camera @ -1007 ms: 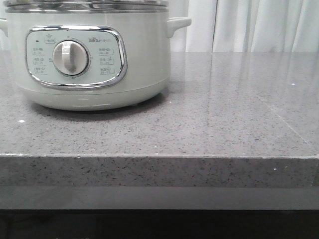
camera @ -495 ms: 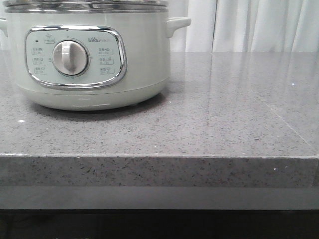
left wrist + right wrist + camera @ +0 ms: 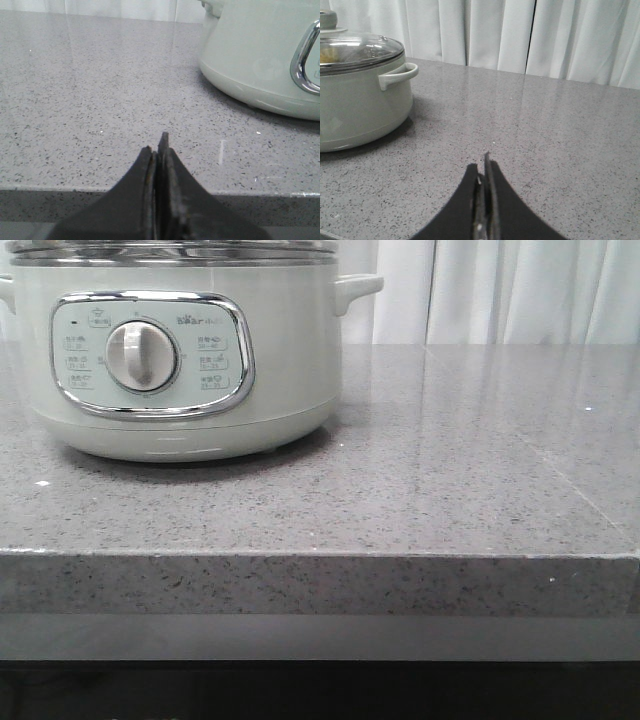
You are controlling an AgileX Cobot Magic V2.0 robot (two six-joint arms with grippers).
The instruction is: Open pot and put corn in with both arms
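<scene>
The pot [image 3: 280, 370] is a pale grey-green cooker with a chrome-framed panel and a white dial [image 3: 141, 355]. It stands at the back left of the grey counter, lid on. In the right wrist view the pot [image 3: 355, 107] carries its glass lid [image 3: 357, 50], with something yellowish dimly seen under the glass. The corn is not in view. My left gripper [image 3: 158, 147] is shut and empty at the counter's front edge, left of the pot [image 3: 260, 60]. My right gripper [image 3: 482, 167] is shut and empty over the counter, right of the pot. Neither gripper shows in the front view.
The grey speckled counter [image 3: 450, 470] stretches to the right of the pot, its front edge [image 3: 320, 585] near the camera. White curtains [image 3: 500, 290] hang behind. The pot's side handle [image 3: 397, 75] sticks out toward my right gripper.
</scene>
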